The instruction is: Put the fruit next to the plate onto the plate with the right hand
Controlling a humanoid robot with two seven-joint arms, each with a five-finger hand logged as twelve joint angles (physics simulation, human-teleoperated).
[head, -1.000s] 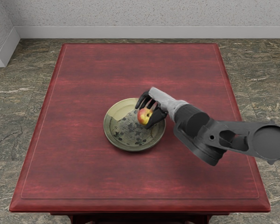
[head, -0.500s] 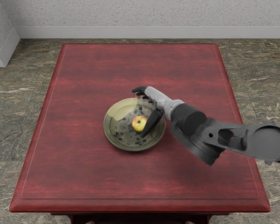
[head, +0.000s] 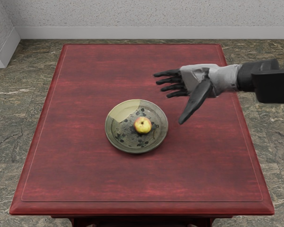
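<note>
We saw a small, round, yellow-and-red fruit [head: 142, 125] sitting on the round olive-green ceramic plate [head: 114, 115], close to the plate's middle and on its dark floral pattern, with one paler yellowish wedge of the dish bare to its upper left. The plate lay flat on the dark red wooden table [head: 94, 179], roughly mid-table and a little left of centre. The robot's right hand [head: 195, 81], grey at the palm and black at the digits, hung over the table to the right of the plate and farther back, well apart from both plate and fruit. Its arm came in from the picture's right edge. The hand was wide open and had hold of nothing: the four black fingers [head: 168, 81] were stretched out and pointed left, slightly fanned, while the long thumb [head: 190, 106] slanted down and to the left toward the plate's side (its tip ended clear of the rim, with bare tabletop between them). How high above the surface the hand hovered we could not tell. Around the table lay a mottled brown stone floor [head: 19, 118], and a pale speckled wall [head: 132, 14] ran along the top.
</note>
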